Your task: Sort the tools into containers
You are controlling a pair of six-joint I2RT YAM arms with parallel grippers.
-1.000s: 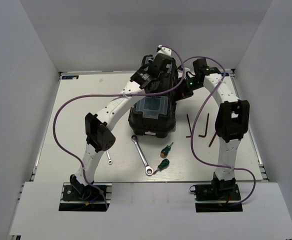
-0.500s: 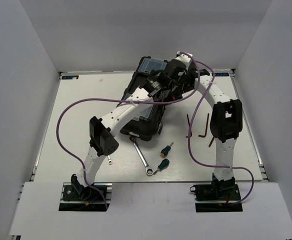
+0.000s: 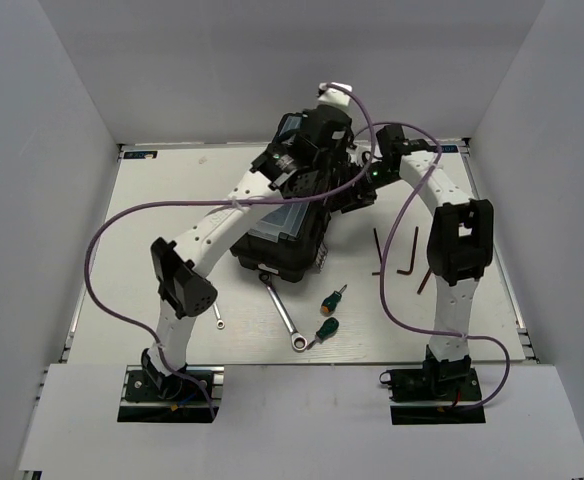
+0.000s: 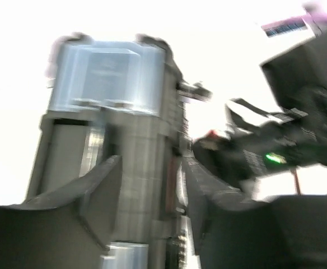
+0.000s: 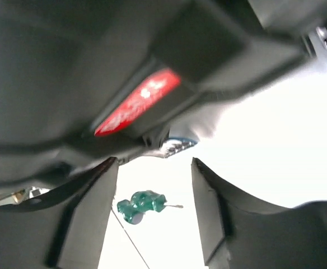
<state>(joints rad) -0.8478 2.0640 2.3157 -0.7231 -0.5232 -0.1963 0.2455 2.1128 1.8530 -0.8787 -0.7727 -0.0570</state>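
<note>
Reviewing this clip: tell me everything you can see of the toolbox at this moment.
The toolbox is large, black and plastic-looking, and lies askew at the back centre of the table. A clear organiser lid shows on it, and its handle has a red mark. The left gripper is above it and the right gripper at its right side, both with fingers apart. Contact cannot be told. A wrench ends at its near edge.

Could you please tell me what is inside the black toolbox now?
Hidden: the toolbox shows only its black shell and a clear organiser lid; the left arm and right arm cover the rest.
</note>
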